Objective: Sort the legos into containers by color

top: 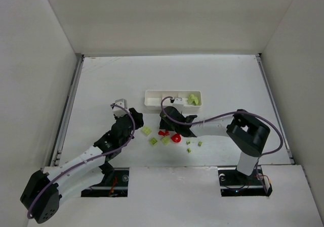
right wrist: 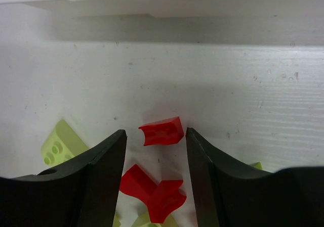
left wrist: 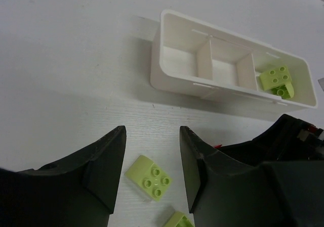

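**Legos [top: 167,136] loose on white table [top: 101,85]**

Spread open: right gripper [right wrist: 156,136], straddling small red plastic brick [right wrist: 162,131]. Spread open too: left gripper [left wrist: 152,131], above light yellow-green studded brick [left wrist: 150,177]. Farther out, long white divided plastic tray [left wrist: 172,80], with two yellow-green bricks [left wrist: 276,79] in right end compartment.

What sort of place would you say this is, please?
Probably a robotics lab test cell: bare white walls box in a white table, a left arm and right arm are mounted at its near edge, and it holds a divided tray and loose Lego bricks.
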Motion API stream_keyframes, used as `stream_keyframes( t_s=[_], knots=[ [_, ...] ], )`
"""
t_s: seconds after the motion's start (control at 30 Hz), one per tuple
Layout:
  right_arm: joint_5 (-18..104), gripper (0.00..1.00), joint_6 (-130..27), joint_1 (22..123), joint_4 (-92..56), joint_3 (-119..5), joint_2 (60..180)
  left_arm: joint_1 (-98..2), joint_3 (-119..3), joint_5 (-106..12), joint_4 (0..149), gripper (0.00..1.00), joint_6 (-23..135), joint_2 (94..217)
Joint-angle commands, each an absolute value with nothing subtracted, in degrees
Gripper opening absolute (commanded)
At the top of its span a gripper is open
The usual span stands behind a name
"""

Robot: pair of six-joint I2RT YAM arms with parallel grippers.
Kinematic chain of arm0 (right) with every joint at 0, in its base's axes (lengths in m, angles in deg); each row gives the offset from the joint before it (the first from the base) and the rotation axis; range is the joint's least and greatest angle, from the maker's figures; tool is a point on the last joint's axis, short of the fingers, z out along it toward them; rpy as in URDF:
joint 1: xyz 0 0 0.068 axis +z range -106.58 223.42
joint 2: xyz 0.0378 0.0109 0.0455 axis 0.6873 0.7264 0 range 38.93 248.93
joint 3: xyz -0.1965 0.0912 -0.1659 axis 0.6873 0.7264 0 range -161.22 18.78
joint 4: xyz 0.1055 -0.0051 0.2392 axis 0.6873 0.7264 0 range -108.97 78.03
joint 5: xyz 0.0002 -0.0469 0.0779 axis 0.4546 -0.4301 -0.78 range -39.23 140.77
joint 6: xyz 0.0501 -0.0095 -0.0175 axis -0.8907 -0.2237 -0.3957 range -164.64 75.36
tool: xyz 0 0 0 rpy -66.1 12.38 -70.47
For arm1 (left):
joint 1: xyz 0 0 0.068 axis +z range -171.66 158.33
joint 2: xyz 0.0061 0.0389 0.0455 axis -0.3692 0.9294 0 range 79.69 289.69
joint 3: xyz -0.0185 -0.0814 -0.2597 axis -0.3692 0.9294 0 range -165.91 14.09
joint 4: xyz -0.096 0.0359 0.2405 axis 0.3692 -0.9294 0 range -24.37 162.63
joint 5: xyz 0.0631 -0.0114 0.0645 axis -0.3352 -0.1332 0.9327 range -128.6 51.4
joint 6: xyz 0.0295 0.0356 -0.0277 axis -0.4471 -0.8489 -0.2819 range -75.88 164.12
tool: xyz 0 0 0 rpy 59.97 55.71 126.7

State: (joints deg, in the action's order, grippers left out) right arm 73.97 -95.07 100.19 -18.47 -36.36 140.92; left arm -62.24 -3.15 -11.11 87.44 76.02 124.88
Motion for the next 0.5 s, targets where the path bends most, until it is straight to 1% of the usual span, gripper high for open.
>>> stream_keyframes(
  t_s=[0.0, 0.13, 0.33, 0.47],
  knots=[
    [77.2, 0.57, -95.0, 101.3, -14.9, -39.4, 142.5, -62.7, -2.3, -10.8, 89.5, 0.44, 76.5, 124.7],
    [79.9, 0.60, -92.7, 103.1, -10.6, -43.1, 145.4, -62.9, -2.5, -10.7, 89.5, 0.44, 76.3, 125.1],
    [84.4, 0.53, -92.7, 105.5, -2.7, -49.6, 150.5, -62.6, -2.1, -10.5, 89.2, 0.44, 76.4, 123.3],
    [86.0, 0.53, -92.9, 106.4, -0.1, -52.2, 152.6, -62.2, -2.0, -10.7, 88.6, 0.44, 76.5, 122.1]
  ],
)
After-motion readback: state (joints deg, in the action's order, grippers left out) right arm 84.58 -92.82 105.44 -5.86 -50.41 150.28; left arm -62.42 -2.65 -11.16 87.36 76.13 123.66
